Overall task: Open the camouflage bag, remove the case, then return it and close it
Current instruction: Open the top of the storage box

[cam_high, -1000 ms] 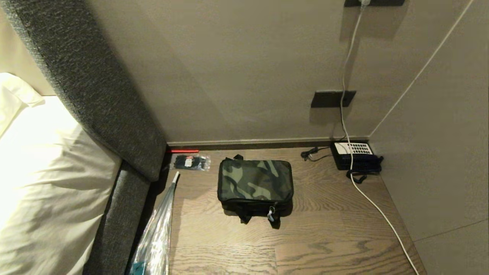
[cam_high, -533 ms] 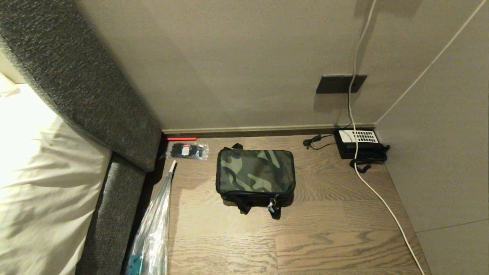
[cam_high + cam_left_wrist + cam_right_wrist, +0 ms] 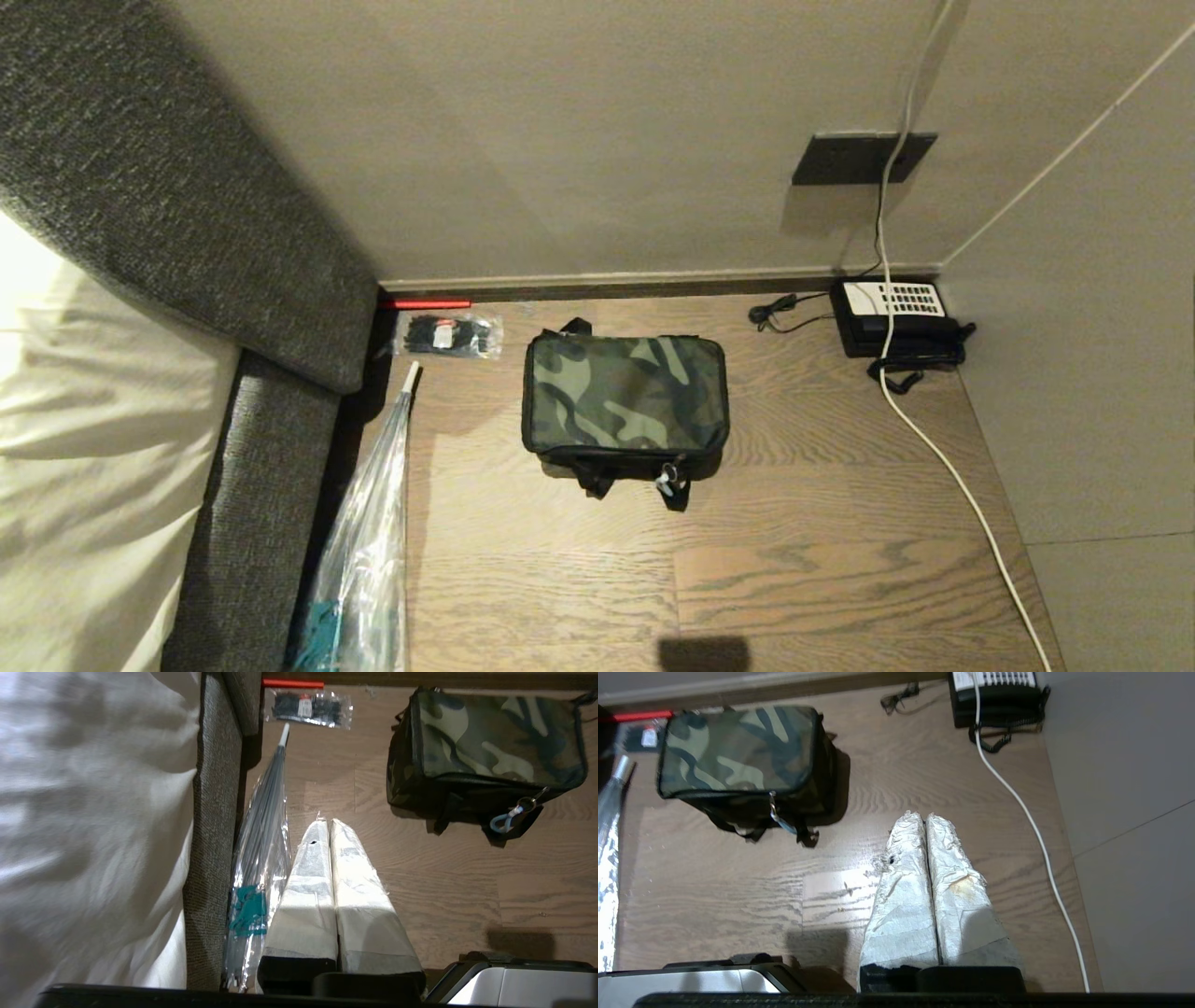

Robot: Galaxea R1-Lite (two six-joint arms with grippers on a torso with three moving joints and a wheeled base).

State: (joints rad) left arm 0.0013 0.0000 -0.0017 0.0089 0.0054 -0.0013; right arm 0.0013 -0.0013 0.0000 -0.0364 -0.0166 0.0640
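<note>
Head view: bag (image 3: 625, 395) zipped shut, flat on wooden floor (image 3: 794, 560), mid-surface, strap handles toward robot. Packet of ties (image 3: 448, 334) by the back wall, phone (image 3: 898, 320) in the right corner, white cable (image 3: 943, 467) trailing past it. Wrapped umbrella (image 3: 369, 551) along the left edge. No arms in view.

Left wrist: left hand (image 3: 329, 823) fingers pressed together, empty, above floor near umbrella (image 3: 261, 858); bag (image 3: 490, 756) well apart. Packet label unreadable.

Right wrist: right hand (image 3: 924, 816) closed, empty, between bag (image 3: 738, 756) and cable (image 3: 1027, 812).
</note>
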